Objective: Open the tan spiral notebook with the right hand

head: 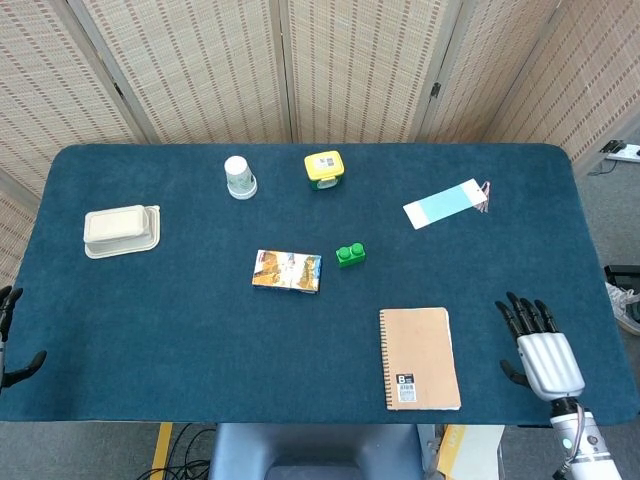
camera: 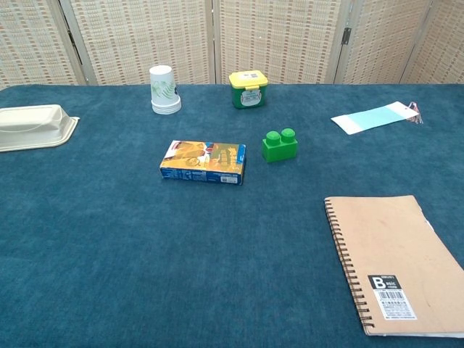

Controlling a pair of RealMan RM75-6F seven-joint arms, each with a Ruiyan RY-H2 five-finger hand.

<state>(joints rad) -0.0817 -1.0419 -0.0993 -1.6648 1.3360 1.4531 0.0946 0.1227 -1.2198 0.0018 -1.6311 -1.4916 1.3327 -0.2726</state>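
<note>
Lying closed and flat near the front edge of the worktop (head: 150, 330), toward its right front corner, the tan spiral notebook (head: 419, 357) is waiting with its cover still down. Its long axis is running from the front edge toward the back, with the wire spiral along its left side and the free page edge facing right, toward the right robot hand (head: 540, 355). That robot hand is hovering just beside the notebook on its right, close to the front right corner, palm down with its fingers (head: 522, 315) spread apart and pointing toward the back edge, holding nothing. The left robot hand (head: 10, 340) is showing only partly at the front left corner, well apart from the notebook; what shows of it is holding nothing, its fingers apart. The right robot hand is therefore by far the nearer one, and the side it needs, the unbound edge, is the side turned toward it. The coming move is likely calling for a short sideways reach to the left so the fingertips catch the cover's free edge and swing it over the spiral. In the chest view the notebook (camera: 395, 261) is showing alone, with neither robot hand in frame.
</note>
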